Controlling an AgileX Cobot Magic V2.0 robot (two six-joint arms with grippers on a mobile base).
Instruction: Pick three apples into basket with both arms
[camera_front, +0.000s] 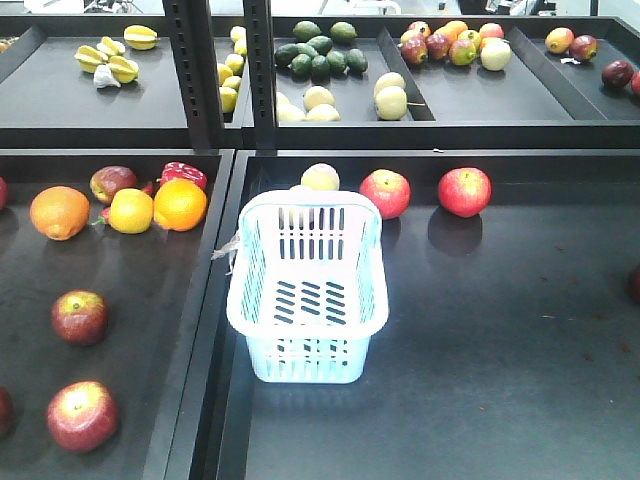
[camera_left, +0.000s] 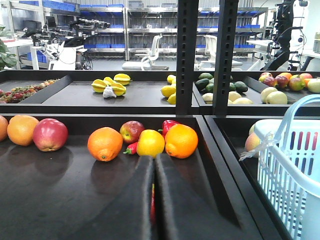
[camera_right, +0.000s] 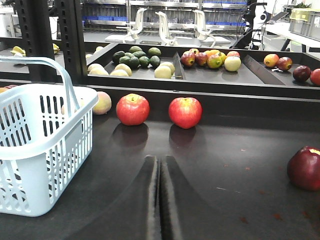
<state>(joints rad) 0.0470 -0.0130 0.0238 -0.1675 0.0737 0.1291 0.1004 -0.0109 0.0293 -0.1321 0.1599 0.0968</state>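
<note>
Three dark red apples with yellowish patches lie outside the pale blue slotted plastic basket (camera_front: 310, 372). Two rest on the left black surface (camera_front: 140, 330), one (camera_front: 80, 317) behind the other (camera_front: 82, 415). The tray's raised black rim (camera_front: 205, 330) runs between them and the basket. Neither shows plainly in the left wrist view, so how they lie relative to the left pincer (camera_left: 154, 160) cannot be told. Only a thin red sliver appears through the slit between its fingers. The third apple (camera_right: 305, 167) sits on the right black surface (camera_right: 235, 170), well off to the right of the right pincer (camera_right: 160, 160) and about level with its tips. Both pincers are clenched on nothing, fingers pressed nearly together.

Ahead of the right pincer, two bright red apples (camera_right: 132, 109) (camera_right: 185, 112) stand side by side near the tray's back wall. Two pale yellow fruits sit just behind the basket, which stands to this pincer's left.

Ahead of the left pincer runs a row of fruit. It holds three whole oranges (camera_left: 22, 130) (camera_left: 105, 144) (camera_left: 181, 141), one rosy red apple (camera_left: 50, 134), one red-and-yellow apple (camera_left: 131, 131), one round yellow fruit (camera_left: 150, 143) and two red peppers (camera_left: 169, 124). The basket stands to this pincer's right, beyond the rim.
</note>
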